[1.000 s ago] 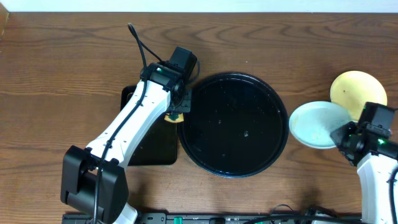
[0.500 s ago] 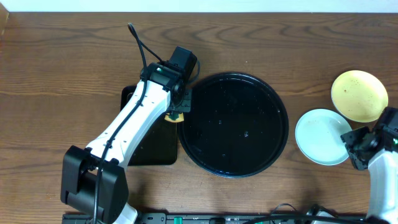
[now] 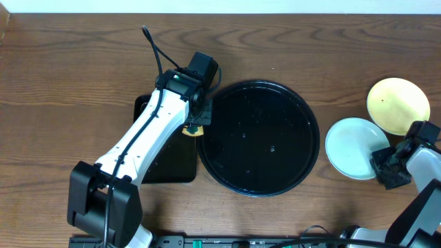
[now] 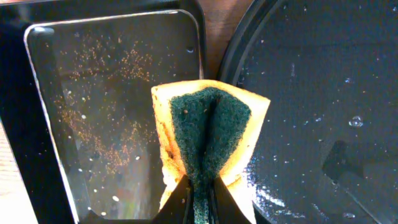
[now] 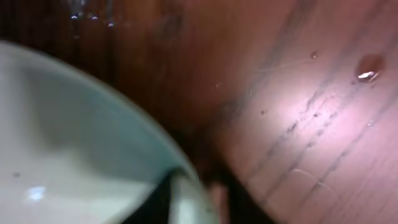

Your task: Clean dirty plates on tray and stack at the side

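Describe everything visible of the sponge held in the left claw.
The sponge is yellow foam with a dark green scouring face, pinched into a fold so the green creases down its middle. The left claw grips its lower edge. It hangs over the gap between the rectangular black tray and the rim of the round tray; whether it touches either cannot be told.

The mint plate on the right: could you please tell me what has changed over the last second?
The right gripper, gripping its rim, drew the mint plate toward the robot, away from the yellow plate. The left gripper with its sponge and the round tray stayed put.
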You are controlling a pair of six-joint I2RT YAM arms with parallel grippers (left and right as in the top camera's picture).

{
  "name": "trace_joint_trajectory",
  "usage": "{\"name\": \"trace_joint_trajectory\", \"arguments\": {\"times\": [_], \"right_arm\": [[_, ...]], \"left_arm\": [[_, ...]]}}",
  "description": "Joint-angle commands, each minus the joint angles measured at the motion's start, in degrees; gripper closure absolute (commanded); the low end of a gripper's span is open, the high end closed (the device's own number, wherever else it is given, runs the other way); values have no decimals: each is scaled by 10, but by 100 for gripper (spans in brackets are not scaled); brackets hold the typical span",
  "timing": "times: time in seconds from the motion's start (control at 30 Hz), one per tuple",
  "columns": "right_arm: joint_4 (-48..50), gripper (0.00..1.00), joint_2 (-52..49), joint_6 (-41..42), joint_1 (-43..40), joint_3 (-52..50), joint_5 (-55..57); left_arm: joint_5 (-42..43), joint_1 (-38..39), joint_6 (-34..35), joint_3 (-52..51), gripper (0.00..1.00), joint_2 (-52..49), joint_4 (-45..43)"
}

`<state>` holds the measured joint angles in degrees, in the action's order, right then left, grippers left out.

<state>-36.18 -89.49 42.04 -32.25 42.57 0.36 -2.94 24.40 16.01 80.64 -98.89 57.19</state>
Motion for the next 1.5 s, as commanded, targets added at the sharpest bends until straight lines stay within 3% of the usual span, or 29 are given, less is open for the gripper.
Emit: {"name": "trace_joint_trajectory", "arguments": {"times": [0.0, 0.5, 0.7, 1.0, 1.47], "right_arm": [[7, 99, -19, 7, -14, -4, 2], [10, 99, -17, -34, -22, -4, -5], [24, 99, 66, -69, 15, -2, -4], [37, 98, 226, -57, 34, -1, -2], [93, 98, 250, -27, 11, 1, 43]], "left_arm": [[0, -4, -10, -3, 92, -1, 4], [0, -4, -10, -3, 92, -1, 3], [0, -4, -10, -3, 92, -1, 3], [0, -4, -10, -3, 92, -1, 3], [0, -4, -10, -3, 92, -1, -1]]}}
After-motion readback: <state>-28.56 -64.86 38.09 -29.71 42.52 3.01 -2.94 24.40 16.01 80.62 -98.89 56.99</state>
